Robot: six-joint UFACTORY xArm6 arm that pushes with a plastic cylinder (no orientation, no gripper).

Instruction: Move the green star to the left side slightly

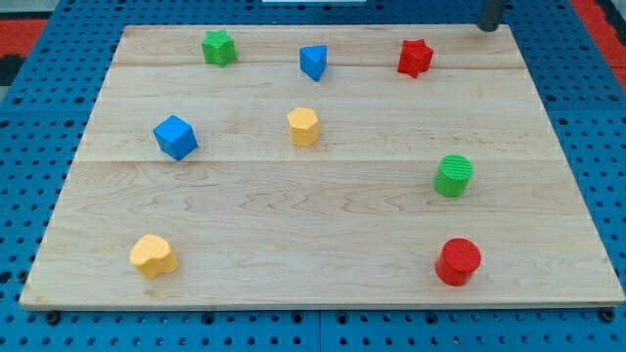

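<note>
The green star lies near the wooden board's top edge, left of centre. My tip shows at the view's top right, at the board's top edge, far to the right of the green star and right of the red star. The rod runs up out of the view.
A blue triangular block lies between the two stars. A yellow hexagon is mid-board, a blue cube at left, a green cylinder at right, a red cylinder at bottom right, a yellow heart-like block at bottom left.
</note>
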